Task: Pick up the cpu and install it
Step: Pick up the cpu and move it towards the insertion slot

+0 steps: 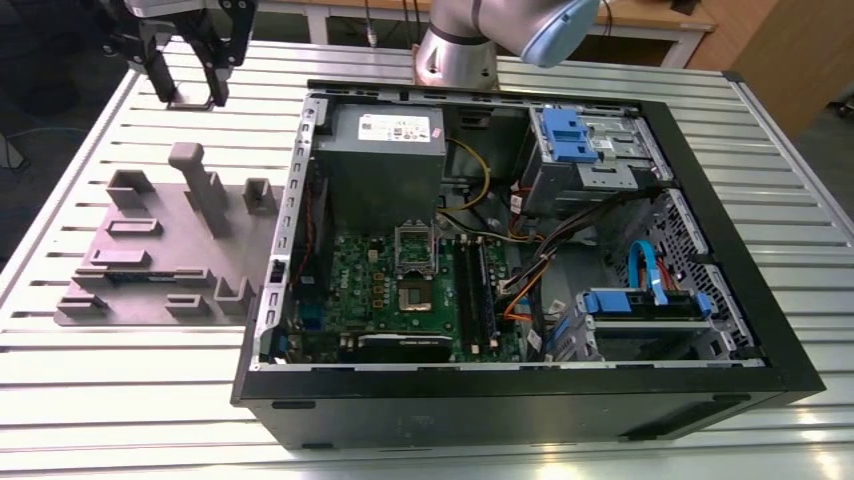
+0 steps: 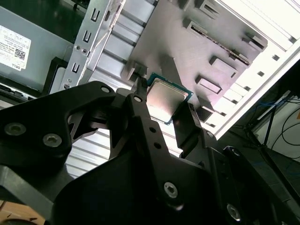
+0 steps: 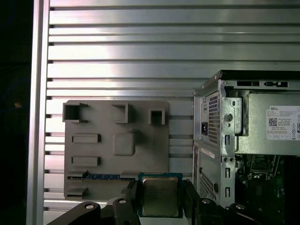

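Note:
My gripper (image 1: 194, 98) hangs high over the table's far corner, at the exterior view's left, above and behind the grey fixture tray (image 1: 147, 250). Its black fingers (image 2: 140, 91) are shut on the cpu (image 2: 166, 101), a small square chip with a silver-grey metal top and green edges. In the first wrist view the cpu (image 3: 159, 196) sits between the two fingers, in front of the tray (image 3: 117, 140). The open computer case (image 1: 747, 380) lies to the exterior view's right of the gripper. The green motherboard (image 1: 387, 290) and its socket (image 1: 416, 250) lie exposed inside it.
A grey power supply box (image 1: 380, 150) with a white label fills the case's far corner. Blue drive brackets (image 1: 567, 135), cables and memory slots (image 1: 474, 290) crowd the rest. The tray carries upright posts (image 1: 200, 185). The arm's base (image 1: 461, 50) stands behind the case on the slatted metal table (image 1: 134, 400).

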Action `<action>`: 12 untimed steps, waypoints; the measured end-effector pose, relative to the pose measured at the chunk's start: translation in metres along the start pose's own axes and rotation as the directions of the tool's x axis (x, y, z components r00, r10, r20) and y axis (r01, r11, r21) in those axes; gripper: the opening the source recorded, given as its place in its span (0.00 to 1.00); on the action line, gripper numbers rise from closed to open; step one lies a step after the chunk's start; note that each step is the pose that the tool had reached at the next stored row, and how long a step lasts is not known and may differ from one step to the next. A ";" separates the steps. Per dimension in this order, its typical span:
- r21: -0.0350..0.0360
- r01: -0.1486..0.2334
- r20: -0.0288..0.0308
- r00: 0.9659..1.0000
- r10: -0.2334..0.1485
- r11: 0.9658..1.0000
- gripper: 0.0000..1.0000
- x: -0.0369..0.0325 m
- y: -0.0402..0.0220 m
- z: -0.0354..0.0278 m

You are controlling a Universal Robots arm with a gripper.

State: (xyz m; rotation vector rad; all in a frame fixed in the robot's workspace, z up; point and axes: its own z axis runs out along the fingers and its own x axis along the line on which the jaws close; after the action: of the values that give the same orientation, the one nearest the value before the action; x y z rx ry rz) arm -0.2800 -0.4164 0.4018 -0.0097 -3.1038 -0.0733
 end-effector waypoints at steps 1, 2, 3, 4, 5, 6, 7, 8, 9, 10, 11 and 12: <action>0.000 0.000 0.000 1.000 0.000 1.000 0.47 -0.0011 0.0000 0.0000; 0.000 0.000 0.000 1.000 0.000 1.000 0.47 -0.0023 0.0000 -0.0001; 0.000 0.000 0.000 1.000 0.000 1.000 0.47 -0.0034 0.0000 -0.0001; 0.000 0.000 0.000 1.000 0.000 1.000 0.47 -0.0045 0.0000 -0.0002; 0.000 0.000 0.000 1.000 0.000 1.000 0.47 -0.0058 0.0000 -0.0002; 0.000 0.000 0.000 1.000 0.000 1.000 0.47 -0.0070 0.0000 -0.0003; 0.000 0.000 0.000 1.000 0.000 1.000 0.47 -0.0081 0.0000 -0.0003; 0.000 0.000 0.000 1.000 0.000 1.000 0.47 -0.0094 0.0001 -0.0004; 0.000 0.000 0.000 1.000 0.000 1.000 0.47 -0.0105 0.0001 -0.0004; 0.000 0.000 0.000 1.000 0.000 1.000 0.47 -0.0117 0.0001 -0.0004; 0.000 0.000 0.000 1.000 0.000 1.000 0.47 -0.0128 0.0001 -0.0005; 0.000 0.000 0.000 1.000 0.000 1.000 0.47 -0.0140 0.0001 -0.0005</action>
State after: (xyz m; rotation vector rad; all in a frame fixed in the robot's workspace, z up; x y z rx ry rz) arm -0.2661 -0.4165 0.4018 -0.0095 -3.1039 -0.0733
